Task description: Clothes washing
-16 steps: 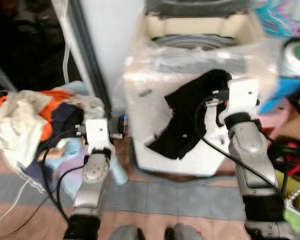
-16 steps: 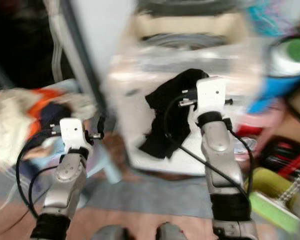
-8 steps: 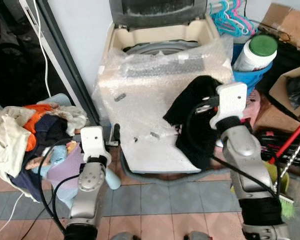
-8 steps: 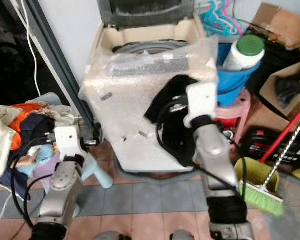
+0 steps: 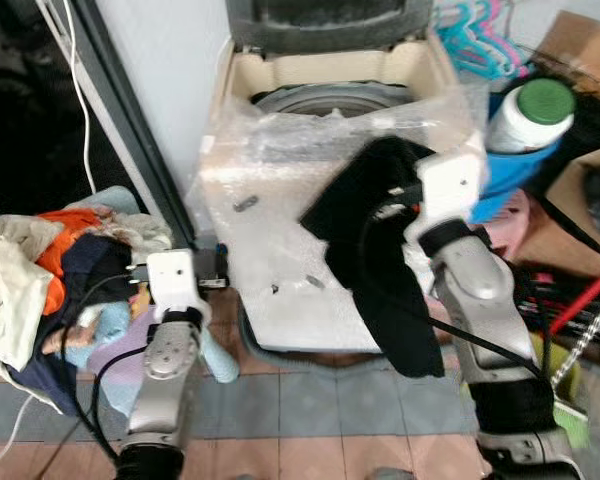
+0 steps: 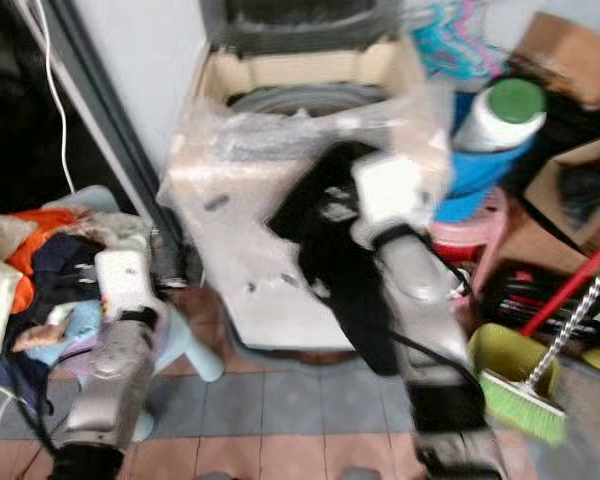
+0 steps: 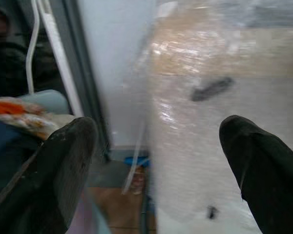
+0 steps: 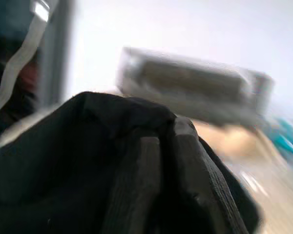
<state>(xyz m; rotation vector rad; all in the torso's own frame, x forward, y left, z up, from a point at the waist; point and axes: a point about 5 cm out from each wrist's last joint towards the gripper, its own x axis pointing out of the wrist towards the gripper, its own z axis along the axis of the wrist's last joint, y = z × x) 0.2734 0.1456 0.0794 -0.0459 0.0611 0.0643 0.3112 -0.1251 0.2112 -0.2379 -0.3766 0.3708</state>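
On my far left a heap of laundry (image 5: 50, 270) in white, orange, dark blue and pale blue is piled on a light blue plastic stool (image 5: 208, 352), beside a dark doorway with a white cable (image 5: 78, 95) hanging down its frame. Just right of the pile my left arm reaches forward at a low height; the left gripper (image 7: 161, 165) has its two black fingers (image 7: 63, 165) spread wide with nothing between them, pointing at the front corner of the washing machine (image 5: 270, 250) and not touching it. The machine stands in the middle, a cream top-loader wrapped in clear bubble wrap, its lid raised at the back so the grey drum opening (image 5: 330, 98) shows. In front of the machine's upper right part my right arm is raised, and the right gripper (image 8: 168, 161) has its fingers closed together on a black garment (image 5: 375, 250). In the right wrist view the cloth bunches over and around the pinched fingers. The garment hangs from the gripper down across the machine's front, its lower end dangling near the arm's elbow, above the tiled floor (image 5: 310, 400). To the right of the machine sits a blue tub (image 5: 505, 165) holding a white bottle with a green cap (image 5: 525, 112), with turquoise hangers (image 5: 475, 45) behind it. Farther right there is a cardboard box (image 6: 565, 45), and lower down a green dustpan and broom (image 6: 515, 385) with a silver twisted handle.
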